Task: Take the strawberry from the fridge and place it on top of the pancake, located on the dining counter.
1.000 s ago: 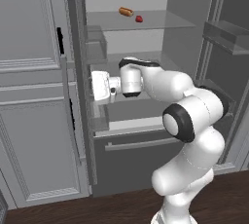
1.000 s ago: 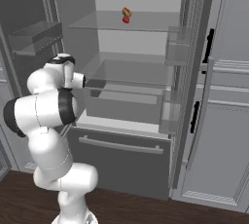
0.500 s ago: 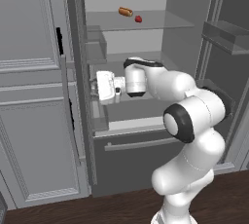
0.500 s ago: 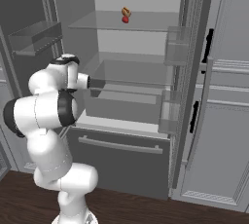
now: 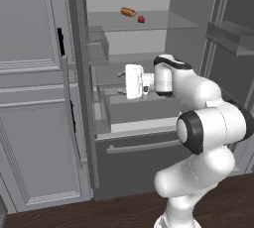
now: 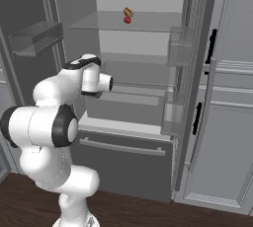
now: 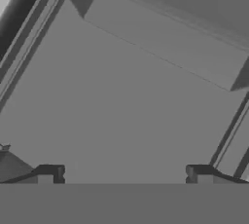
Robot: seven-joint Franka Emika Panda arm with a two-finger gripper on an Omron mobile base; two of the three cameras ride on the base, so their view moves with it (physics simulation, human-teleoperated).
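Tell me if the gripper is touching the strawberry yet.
Apart. In the left base view the gripper sits at the middle shelf level, while the strawberry lies on the top shelf well above it.

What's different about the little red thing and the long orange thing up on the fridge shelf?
The strawberry is red and roundish; the hot dog is orange-brown and long. The strawberry is the smaller of the two. In the left base view the strawberry sits right of the hot dog and a bit nearer the front. Both lie close together on the same top glass shelf of the open fridge, well above the robot's claw.
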